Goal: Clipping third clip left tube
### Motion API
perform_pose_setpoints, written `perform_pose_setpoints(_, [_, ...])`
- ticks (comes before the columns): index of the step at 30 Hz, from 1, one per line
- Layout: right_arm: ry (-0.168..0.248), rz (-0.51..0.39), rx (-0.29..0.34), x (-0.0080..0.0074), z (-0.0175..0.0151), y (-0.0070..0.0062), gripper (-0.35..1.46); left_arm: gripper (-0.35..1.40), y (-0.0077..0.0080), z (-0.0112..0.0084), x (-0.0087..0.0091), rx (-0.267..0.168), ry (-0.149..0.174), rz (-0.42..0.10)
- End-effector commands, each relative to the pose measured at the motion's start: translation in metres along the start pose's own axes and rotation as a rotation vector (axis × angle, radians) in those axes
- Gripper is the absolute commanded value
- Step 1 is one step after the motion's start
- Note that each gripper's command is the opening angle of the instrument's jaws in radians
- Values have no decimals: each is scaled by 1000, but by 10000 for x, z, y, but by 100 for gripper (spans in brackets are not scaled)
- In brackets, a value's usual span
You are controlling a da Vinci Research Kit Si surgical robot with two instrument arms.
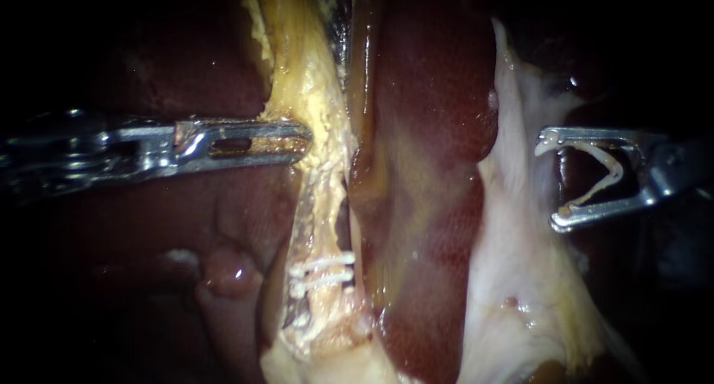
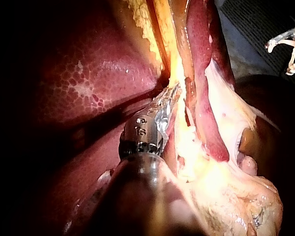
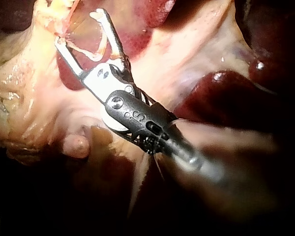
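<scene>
Off to the right of the pale tissue [image 1: 513, 242], my right instrument [image 1: 552, 179] is hanging well apart from the left tube [image 1: 318, 198]. Its jaws are standing wide and gripping a loaded clip [image 1: 616, 172], one leg seated along each jaw. Across the field my left instrument [image 1: 301, 140] is clenching its jaws on the tube's yellow fatty edge, above the two white clips [image 1: 325, 269] already sitting across it. I am judging this as the approach, since the third clip is not yet on. The next move is calling for carrying the open clip across the dark red liver [image 1: 424, 131], straddling the tube near the existing pair, then squeezing. The tube is showing as a thin, ragged, yellow-crusted strand running lengthwise, lying just beside the liver
</scene>
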State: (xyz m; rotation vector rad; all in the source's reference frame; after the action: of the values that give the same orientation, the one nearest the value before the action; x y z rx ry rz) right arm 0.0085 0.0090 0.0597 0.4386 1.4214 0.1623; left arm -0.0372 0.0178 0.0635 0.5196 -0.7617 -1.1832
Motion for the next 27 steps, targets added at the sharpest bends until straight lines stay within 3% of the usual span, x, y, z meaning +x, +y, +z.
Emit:
perform_pose_setpoints(1, [0,2,-2,0,1,-1,60,-35,0,0,0,-1,1,0])
perform_pose_setpoints(3, [-6,16,0,0,1,-1,60,-35,1,-2,0,0,2,0])
perform_pose_setpoints(5, [-32,120,21,-3,2,-3,60,-35,3,-7,-1,3,4,0])
perform_pose_setpoints(7, [-30,199,54,-2,4,-4,60,-35,5,-16,-6,7,8,0])
perform_pose_setpoints(11, [14,333,92,2,12,-4,58,-35,14,-45,-23,-10,-6,-4])
perform_pose_setpoints(16, [62,390,107,16,27,2,58,-35,21,-76,-37,-15,-36,-13])
perform_pose_setpoints(20, [-26,415,121,20,52,9,57,-35,20,-89,-41,-17,-48,-18])
perform_pose_setpoints(24, [-35,475,126,14,83,14,56,-35,15,-93,-40,-18,-51,-21])
perform_pose_setpoints(27, [-39,515,132,-1,109,16,55,-35,12,-94,-39,-19,-52,-22])
